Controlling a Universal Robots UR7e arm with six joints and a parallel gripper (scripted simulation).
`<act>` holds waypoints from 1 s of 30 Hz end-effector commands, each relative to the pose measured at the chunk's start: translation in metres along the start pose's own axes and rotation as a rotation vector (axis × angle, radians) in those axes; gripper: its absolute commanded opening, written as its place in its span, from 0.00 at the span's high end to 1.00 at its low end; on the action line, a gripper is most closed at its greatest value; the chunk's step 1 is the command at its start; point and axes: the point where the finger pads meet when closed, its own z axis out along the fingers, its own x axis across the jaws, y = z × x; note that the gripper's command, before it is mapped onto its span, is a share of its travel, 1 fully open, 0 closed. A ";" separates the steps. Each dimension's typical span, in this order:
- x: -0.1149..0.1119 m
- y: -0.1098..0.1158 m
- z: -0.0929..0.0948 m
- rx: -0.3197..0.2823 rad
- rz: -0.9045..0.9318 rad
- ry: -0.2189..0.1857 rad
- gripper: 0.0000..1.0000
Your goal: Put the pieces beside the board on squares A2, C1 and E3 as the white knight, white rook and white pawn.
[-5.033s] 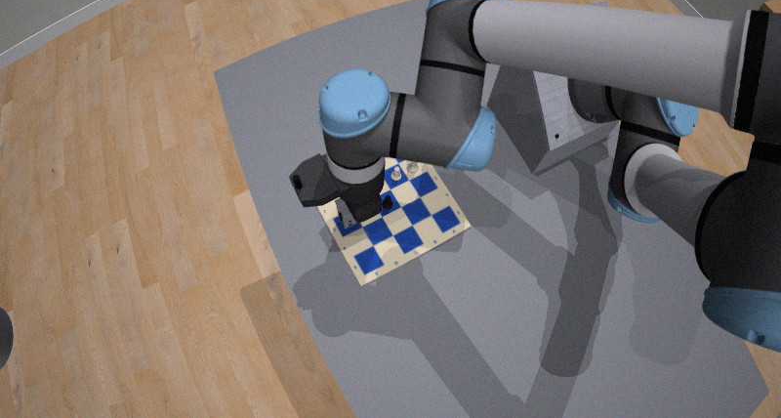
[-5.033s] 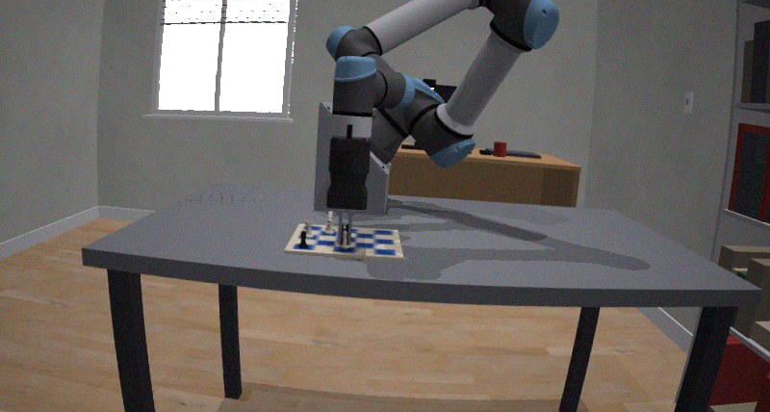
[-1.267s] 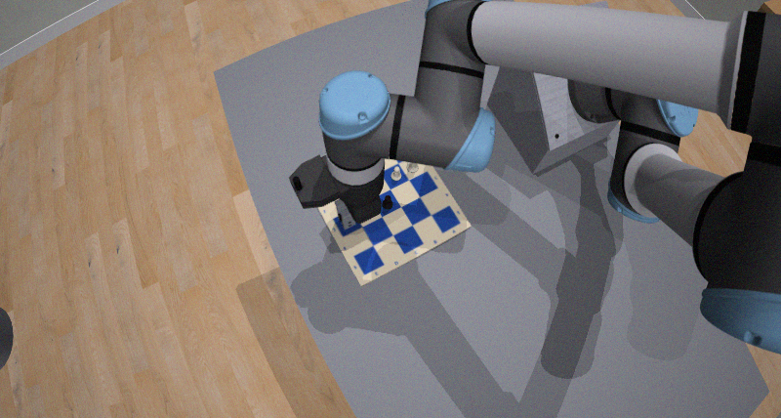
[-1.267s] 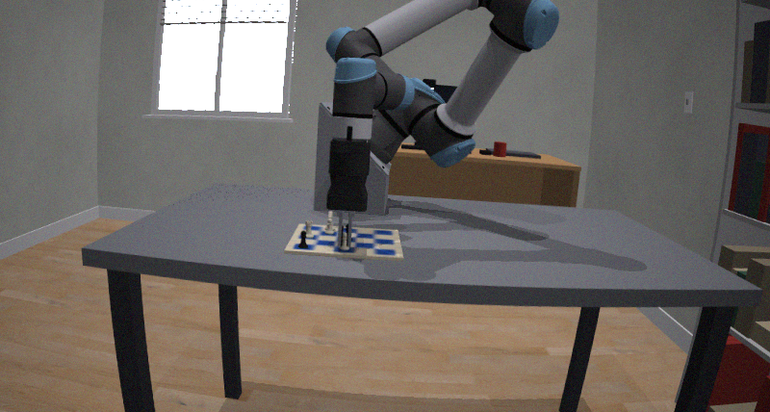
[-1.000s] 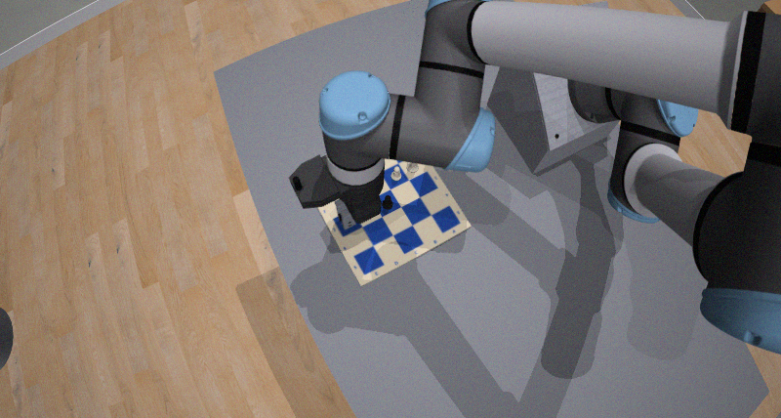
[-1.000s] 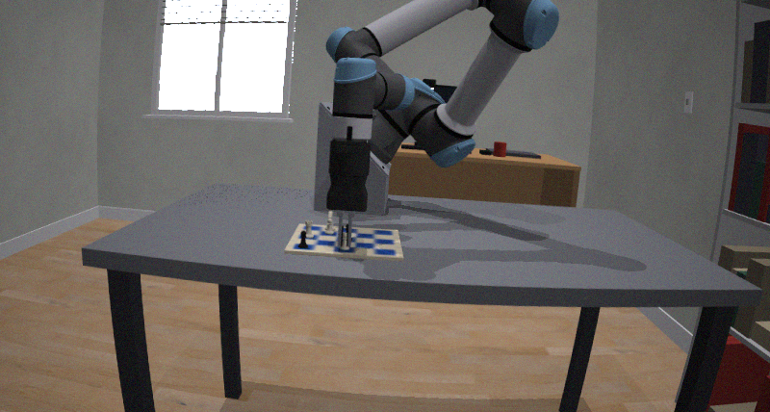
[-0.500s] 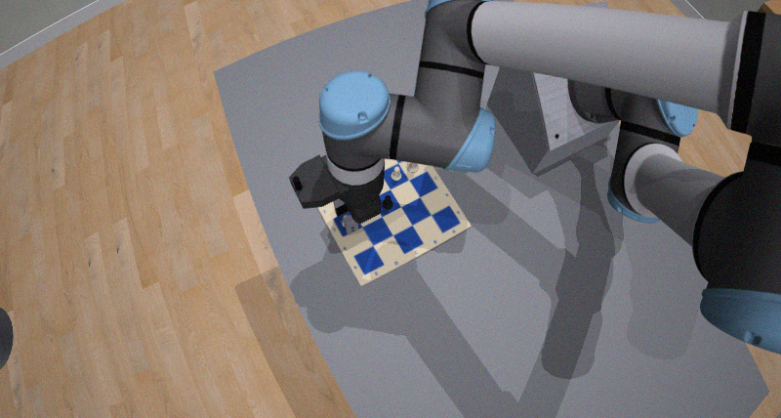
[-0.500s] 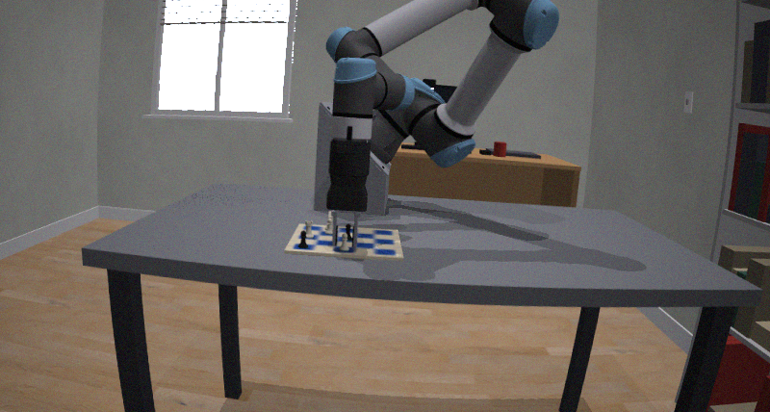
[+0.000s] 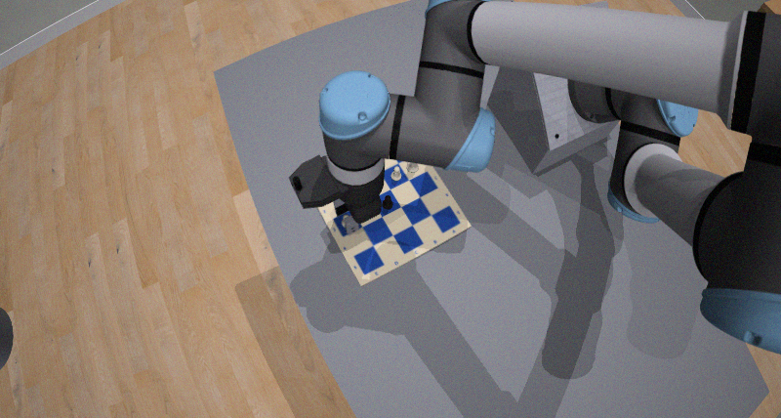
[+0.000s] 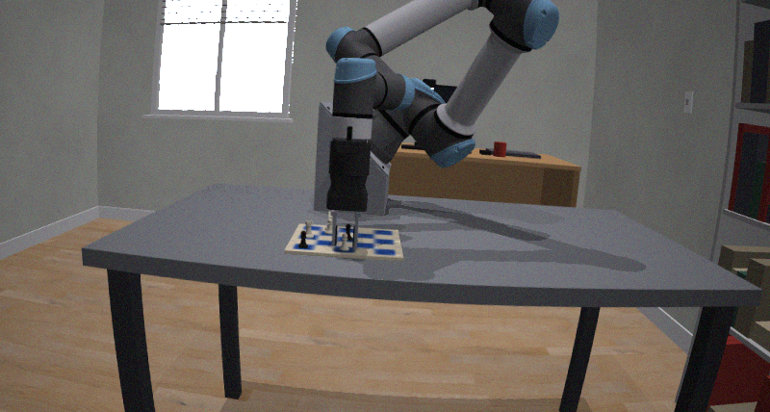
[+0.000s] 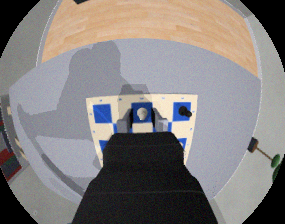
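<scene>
The small blue-and-cream chessboard (image 9: 397, 219) lies on the grey table and also shows in the exterior view (image 10: 346, 241) and the wrist view (image 11: 142, 123). My gripper (image 9: 349, 223) points straight down over the board's left edge. Its fingers (image 9: 348, 223) are open on either side of a small white piece, apparently the pawn, which stands upright on a blue square. The same piece shows between the fingers in the exterior view (image 10: 345, 242) and the wrist view (image 11: 141, 115). Two other white pieces (image 9: 396, 172) (image 9: 412, 168) stand at the board's far edge.
A black piece (image 9: 387, 201) stands on the board close to the gripper's right. Another black piece (image 10: 302, 241) stands at the board's left corner in the exterior view. The grey robot pedestal (image 10: 349, 162) rises just behind the board.
</scene>
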 end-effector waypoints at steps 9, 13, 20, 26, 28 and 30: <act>0.001 -0.002 -0.047 0.004 -0.001 0.003 0.32; 0.001 -0.001 -0.058 0.004 -0.001 0.003 0.32; 0.001 -0.001 -0.087 0.004 -0.001 0.003 0.32; 0.001 -0.001 -0.092 0.004 -0.001 0.003 0.32; 0.001 -0.001 -0.092 0.004 -0.001 0.003 0.32; 0.001 -0.001 -0.091 0.002 -0.001 0.002 0.00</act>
